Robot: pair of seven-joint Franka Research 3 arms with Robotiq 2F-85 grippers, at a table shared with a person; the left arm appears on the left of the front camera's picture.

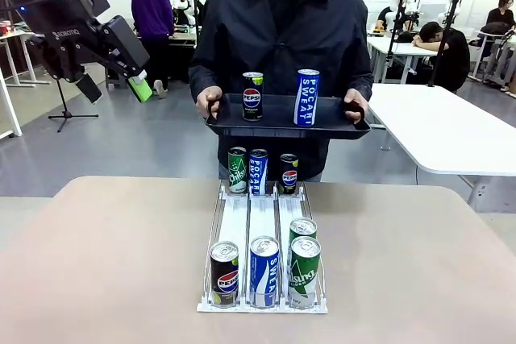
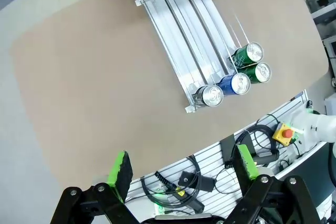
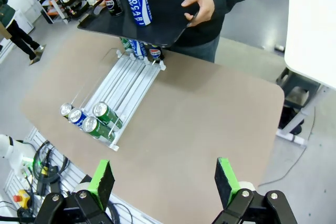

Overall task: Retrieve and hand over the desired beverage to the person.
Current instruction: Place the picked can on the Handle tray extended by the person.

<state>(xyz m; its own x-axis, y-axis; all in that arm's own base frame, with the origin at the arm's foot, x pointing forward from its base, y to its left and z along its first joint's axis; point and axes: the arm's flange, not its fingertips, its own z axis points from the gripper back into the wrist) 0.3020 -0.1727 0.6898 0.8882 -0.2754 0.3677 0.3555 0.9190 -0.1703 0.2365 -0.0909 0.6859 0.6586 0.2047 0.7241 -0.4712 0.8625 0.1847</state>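
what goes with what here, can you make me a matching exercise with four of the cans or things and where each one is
Column one:
1. Pocari Sweat can on the tray
2. Pepsi can in the rack's near row
3. two green cans
4. black tray

Column two:
a. in the rack's right lane, one behind the other
b. held in the person's two hands above the table's far edge
c. at the near end of the rack's left lane
d. standing upright next to a Pepsi can, off the table

Pairs: 1-d, 2-c, 3-a, 4-b
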